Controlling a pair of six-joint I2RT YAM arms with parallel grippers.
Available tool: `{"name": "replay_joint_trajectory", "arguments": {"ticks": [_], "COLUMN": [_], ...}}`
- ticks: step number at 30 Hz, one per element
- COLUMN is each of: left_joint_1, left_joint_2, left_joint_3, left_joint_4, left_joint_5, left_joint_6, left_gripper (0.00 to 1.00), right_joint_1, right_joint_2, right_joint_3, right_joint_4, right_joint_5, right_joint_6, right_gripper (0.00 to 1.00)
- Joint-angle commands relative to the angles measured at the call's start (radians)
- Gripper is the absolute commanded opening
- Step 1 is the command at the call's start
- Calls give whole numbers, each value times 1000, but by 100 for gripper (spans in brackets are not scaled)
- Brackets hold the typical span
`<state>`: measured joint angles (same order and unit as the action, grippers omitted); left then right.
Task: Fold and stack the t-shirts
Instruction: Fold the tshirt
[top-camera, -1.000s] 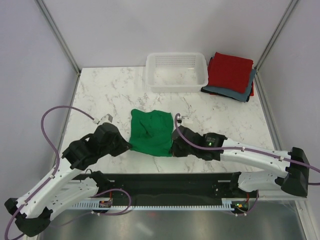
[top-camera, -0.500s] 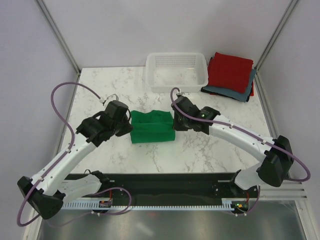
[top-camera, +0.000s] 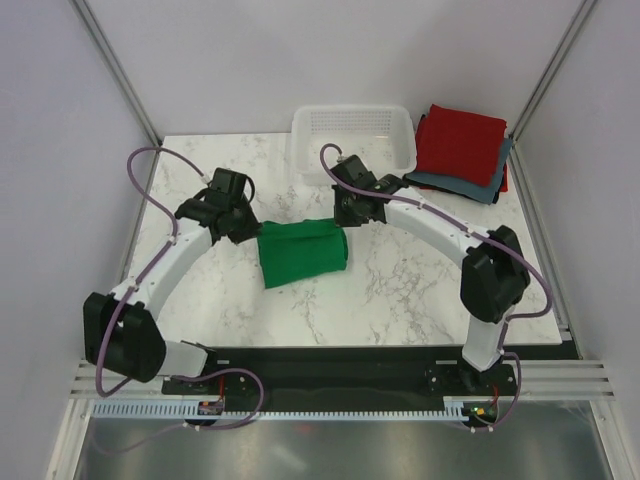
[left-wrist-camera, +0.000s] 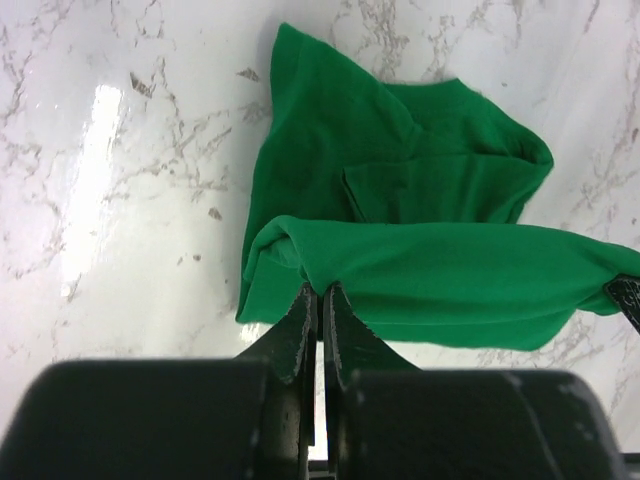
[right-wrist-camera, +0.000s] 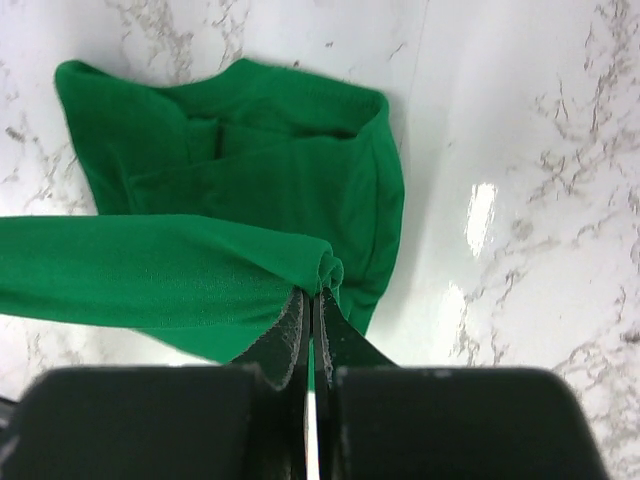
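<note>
**Green T-Shirt Gripped at Two Opposite Edges**

The green t-shirt (top-camera: 302, 255) lies near the centre of the marble table (top-camera: 420, 290), between the two arms. The left gripper (left-wrist-camera: 318, 292) has its fingers pressed together on a bunched edge of cloth at the shirt's left side. The right gripper (right-wrist-camera: 311, 293) pinches the opposite edge in the same manner, with a small roll of cloth caught between its nearly closed fingers. Both wrist views show a band of cloth stretched between the two grippers. This band lies over the rest of the shirt, which rests creased on the table.

At the far right corner, a folded red t-shirt (top-camera: 462, 140) sits on top of a folded grey-blue t-shirt (top-camera: 455, 183). A white mesh basket (top-camera: 350, 172) stands just left of that stack, beyond the right gripper.
</note>
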<state>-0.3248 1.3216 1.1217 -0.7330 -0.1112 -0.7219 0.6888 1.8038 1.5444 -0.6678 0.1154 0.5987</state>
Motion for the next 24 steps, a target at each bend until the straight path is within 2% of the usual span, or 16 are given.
{"name": "replay_joint_trajectory", "arguments": {"ticks": [1, 9, 18, 19, 20, 21, 22, 23, 24], "left_joint_1": [55, 102, 141, 144, 145, 147, 150, 151, 153], "left_joint_2": [92, 347, 456, 461, 464, 472, 490, 502, 511], "left_joint_3": [64, 184, 326, 335, 348, 357, 366, 394, 411], "left_joint_4": [66, 103, 72, 69, 67, 66, 64, 61, 41], "left_joint_5": [16, 41, 51, 53, 53, 68, 77, 88, 105], "left_joint_6": [87, 113, 144, 148, 153, 159, 179, 193, 208], "left_gripper": [2, 2, 2, 3, 6, 25, 41, 54, 67], "right_joint_1": [-57, -118, -161, -164, -169, -172, -173, -178, -178], "right_joint_2": [89, 258, 391, 397, 400, 407, 408, 407, 390], "right_joint_3": [89, 210, 373, 394, 405, 416, 434, 441, 439], "right_joint_4": [-41, -29, -29, -32, -36, -44, -62, -73, -84], "right_joint_5": [40, -29, -92, -98, -102, -105, -105, -103, -99], "right_joint_6": [-74, -115, -148, -152, -155, -158, -158, -163, -162], "right_gripper": [0, 0, 0, 1, 6, 16, 40, 50, 56]}}
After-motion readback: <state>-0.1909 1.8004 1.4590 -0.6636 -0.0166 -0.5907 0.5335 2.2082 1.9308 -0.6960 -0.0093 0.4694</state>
